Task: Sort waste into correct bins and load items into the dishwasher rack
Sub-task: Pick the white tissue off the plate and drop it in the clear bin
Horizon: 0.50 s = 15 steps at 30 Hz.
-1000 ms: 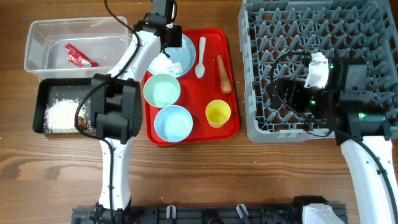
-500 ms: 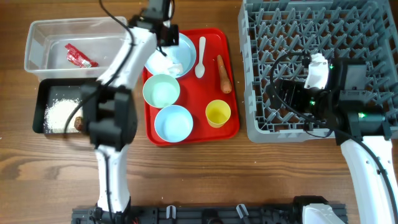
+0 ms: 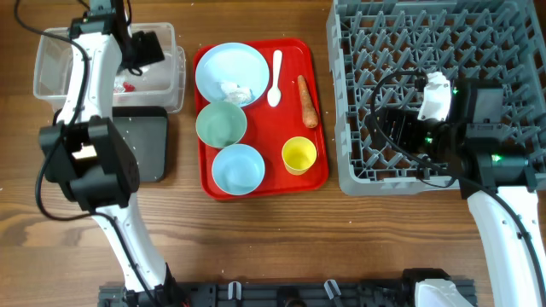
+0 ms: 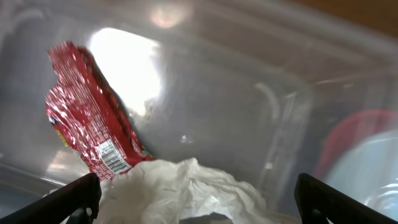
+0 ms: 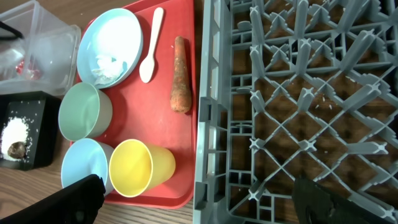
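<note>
Overhead: my left gripper (image 3: 141, 47) hangs over the clear tub (image 3: 49, 83), at ten o'clock from the red tray (image 3: 294, 51).

Left wrist: its fingers are spread wide, with the crumpled white paper (image 4: 186, 186) between them. The red snack wrapper (image 4: 87, 124) is at the paper's ten o'clock.

Right wrist: the right gripper (image 5: 199, 202) is parted and empty above the dishwasher rack (image 5: 298, 112). The carrot (image 5: 180, 74) lies at three o'clock of the white spoon (image 5: 151, 46).

Black tray (image 3: 149, 145) partly hidden under left arm (image 3: 85, 162), crumpled paper (image 4: 180, 186) cut by left wrist view's lower edge, dishwasher rack (image 3: 426, 43) cropped above.

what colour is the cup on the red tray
Yellow. The cup shows best in the right wrist view.
</note>
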Motion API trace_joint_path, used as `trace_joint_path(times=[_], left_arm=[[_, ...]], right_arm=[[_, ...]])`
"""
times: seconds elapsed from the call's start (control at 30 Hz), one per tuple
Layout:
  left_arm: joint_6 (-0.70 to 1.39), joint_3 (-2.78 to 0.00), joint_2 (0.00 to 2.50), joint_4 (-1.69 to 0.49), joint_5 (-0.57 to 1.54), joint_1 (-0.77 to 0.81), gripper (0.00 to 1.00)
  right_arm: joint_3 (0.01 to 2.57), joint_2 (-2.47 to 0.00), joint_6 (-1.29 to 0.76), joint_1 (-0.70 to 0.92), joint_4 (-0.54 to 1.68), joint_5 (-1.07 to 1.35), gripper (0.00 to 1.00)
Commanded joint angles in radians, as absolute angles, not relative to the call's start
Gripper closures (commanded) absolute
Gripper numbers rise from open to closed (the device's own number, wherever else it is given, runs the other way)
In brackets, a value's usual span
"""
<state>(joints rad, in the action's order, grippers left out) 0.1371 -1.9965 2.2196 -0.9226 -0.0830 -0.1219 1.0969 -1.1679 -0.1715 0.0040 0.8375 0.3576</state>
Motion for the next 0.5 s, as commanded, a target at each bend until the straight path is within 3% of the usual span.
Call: trace_joint_path(times=[0.0, 0.03, 0.07, 0.1, 0.13, 0.17, 0.23, 0.27, 0.3, 0.33, 0.37, 0.4, 0.43, 0.47], left_arm=[[0.105, -2.06, 2.033, -0.926, -0.061, -0.061, 0.0], [0.094, -2.06, 2.011, -0.925, -0.101, -0.044, 0.03], [0.094, -2.059, 2.01, -0.922, -0.126, -0.041, 0.16], [0.094, -2.059, 2.019, -0.923, -0.14, -0.044, 0.44], [0.094, -2.059, 2.042, -0.927, -0.14, -0.057, 0.84], [0.095, -2.059, 2.062, -0.93, -0.14, -0.067, 0.96], [0.099, -2.059, 2.106, -0.933, -0.139, -0.091, 0.94], [0.098, -2.059, 2.121, -0.934, -0.139, -0.099, 0.07], [0.098, -2.059, 2.13, -0.934, -0.139, -0.102, 0.0], [0.09, -2.059, 2.131, -0.937, -0.139, -0.101, 0.08], [0.075, -2.059, 2.131, -0.937, -0.139, -0.101, 0.57], [0.082, -2.059, 2.131, -0.937, -0.139, -0.102, 0.92], [0.104, -2.059, 2.131, -0.937, -0.13, -0.101, 0.72], [0.113, -2.059, 2.131, -0.937, -0.084, -0.097, 0.19]], right_arm=[[1.12, -1.173, -0.168, 0.006, 0.835, 0.347, 0.0], [1.12, -1.173, -0.167, 0.006, 0.835, 0.347, 0.0], [1.12, -1.173, -0.167, 0.006, 0.835, 0.347, 0.0], [1.12, -1.173, -0.167, 0.006, 0.835, 0.347, 0.0], [1.12, -1.173, -0.165, 0.006, 0.836, 0.347, 0.0], [1.12, -1.173, -0.165, 0.006, 0.836, 0.347, 0.0], [1.12, -1.173, -0.163, 0.006, 0.836, 0.347, 0.0], [1.12, -1.173, -0.163, 0.006, 0.836, 0.347, 0.0], [1.12, -1.173, -0.16, 0.006, 0.835, 0.347, 0.0], [1.12, -1.173, -0.16, 0.006, 0.835, 0.347, 0.0], [1.12, -1.173, -0.16, 0.006, 0.835, 0.347, 0.0], [1.12, -1.173, -0.16, 0.006, 0.835, 0.347, 0.0], [1.12, -1.173, -0.159, 0.006, 0.835, 0.347, 0.0], [1.12, -1.173, -0.157, 0.006, 0.835, 0.346, 0.0]])
